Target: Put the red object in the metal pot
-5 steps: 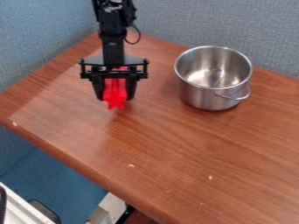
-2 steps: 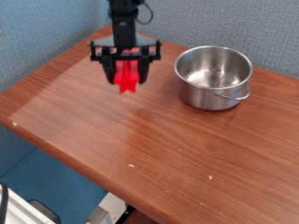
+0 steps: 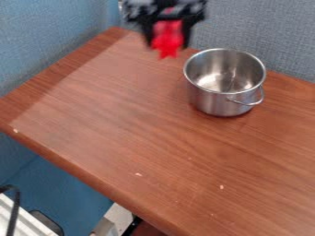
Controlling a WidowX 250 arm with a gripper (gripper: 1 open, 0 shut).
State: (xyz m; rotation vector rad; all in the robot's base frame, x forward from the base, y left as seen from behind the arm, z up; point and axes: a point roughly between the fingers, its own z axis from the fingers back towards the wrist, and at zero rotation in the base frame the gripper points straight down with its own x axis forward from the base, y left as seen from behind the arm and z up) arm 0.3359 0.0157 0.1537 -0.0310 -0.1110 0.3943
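The red object, a bright red narrow block, hangs in the air at the top of the view, above the table's far edge. My black gripper is shut on its upper end, and most of the arm is cut off by the top of the frame. The metal pot, shiny and round with a small handle at its right side, stands upright on the table to the right of and nearer than the red object. Its inside looks empty.
The wooden table runs diagonally, with its left corner and front edge dropping off to the floor. A blue wall stands behind the table.
My gripper has risen and moved right and toward the back with the red object, from low over the table's left-middle to high beside the pot. The pot has not moved.
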